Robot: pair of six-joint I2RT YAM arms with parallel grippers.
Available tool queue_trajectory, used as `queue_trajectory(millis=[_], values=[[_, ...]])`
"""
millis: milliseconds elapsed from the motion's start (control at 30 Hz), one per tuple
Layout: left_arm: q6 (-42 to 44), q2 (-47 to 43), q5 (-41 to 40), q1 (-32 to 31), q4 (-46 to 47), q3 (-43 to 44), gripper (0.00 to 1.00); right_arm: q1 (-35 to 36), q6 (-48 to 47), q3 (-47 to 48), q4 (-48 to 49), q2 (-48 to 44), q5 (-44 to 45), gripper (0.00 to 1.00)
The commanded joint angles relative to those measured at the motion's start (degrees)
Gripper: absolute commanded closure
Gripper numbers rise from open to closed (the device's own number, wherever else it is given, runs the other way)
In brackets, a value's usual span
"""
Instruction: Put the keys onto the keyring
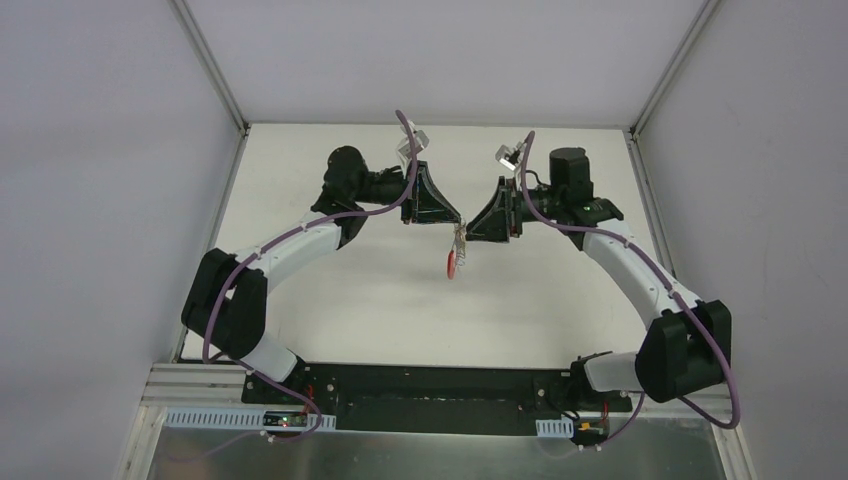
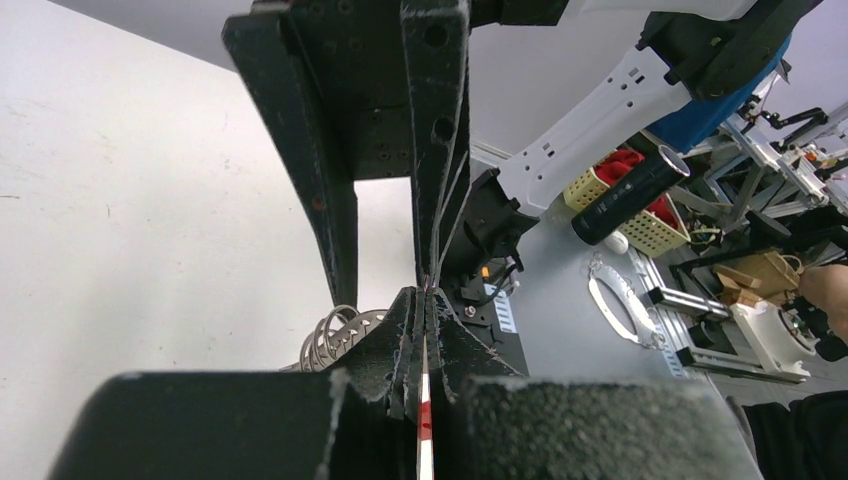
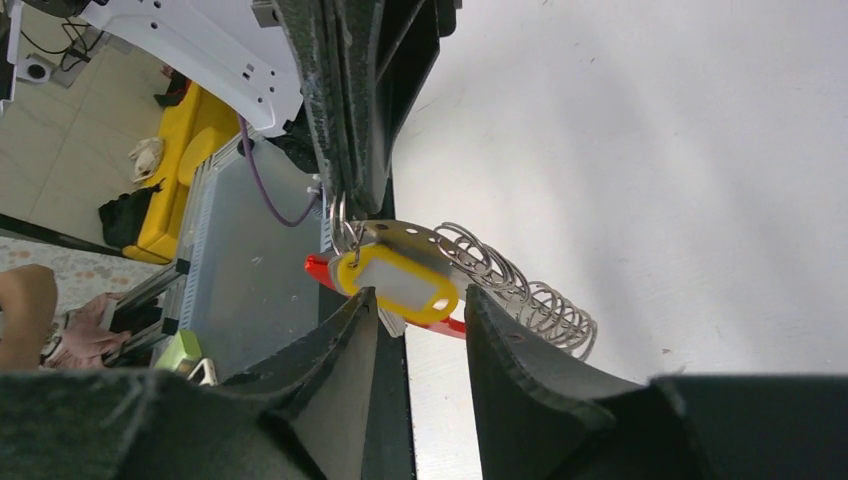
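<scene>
The keys (image 3: 520,290) are a fan of grey loop heads along a red band (image 3: 452,326), with a yellow tag (image 3: 400,285) in front. They hang above the white table between both grippers, and show in the top view (image 1: 458,250) and the left wrist view (image 2: 335,335). My left gripper (image 2: 425,297) is shut on the bunch at its small keyring (image 3: 342,215); a thin white and red edge shows between its fingers. My right gripper (image 3: 420,292) is open, one finger on each side of the yellow tag, not touching it. Both gripper tips (image 1: 455,222) (image 1: 470,232) nearly meet.
The white table (image 1: 380,290) is walled by grey panels left, back and right. A black base rail (image 1: 430,385) runs along the near edge. Off the table stand a yellow basket (image 2: 640,215) and a black cylinder (image 2: 630,195).
</scene>
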Motion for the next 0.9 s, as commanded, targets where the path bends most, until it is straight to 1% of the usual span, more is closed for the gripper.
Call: queue_trajectory(millis=[0, 100, 267, 367, 533, 600, 733, 867], values=[[-0.9, 0.0, 1.5, 0.2, 4.4, 0.1, 1.0, -1.8, -4.6, 2.8, -2.8, -4.0, 0.1, 0.59], [-0.9, -0.2, 1.6, 0.2, 4.4, 0.1, 1.0, -2.7, -6.3, 2.8, -4.2, -4.6, 1.2, 0.59], [0.0, -0.7, 1.0, 0.2, 2.6, -0.2, 1.0, -3.1, -5.9, 4.3, -4.8, -4.8, 0.7, 0.59], [3.1, -1.5, -0.2, 0.2, -2.2, -0.3, 1.0, -3.1, -3.9, 5.1, -3.8, -4.3, 0.0, 0.59], [12.3, -3.8, -4.2, 0.2, -17.9, 1.3, 1.0, -2.8, 1.5, 4.5, 1.3, -3.7, -0.6, 0.6], [14.0, -4.5, -5.5, 0.1, -21.6, 1.6, 1.0, -2.5, 2.9, 3.7, 3.1, -3.6, -0.1, 0.6], [13.9, -5.5, -6.9, 0.0, -23.4, 1.0, 1.0, -1.8, 5.3, 1.5, 7.0, -3.4, 0.9, 0.6], [13.7, -6.1, -7.9, -0.7, -23.9, 0.5, 1.0, -0.9, 5.5, 0.4, 7.7, -3.1, 2.7, 0.6]])
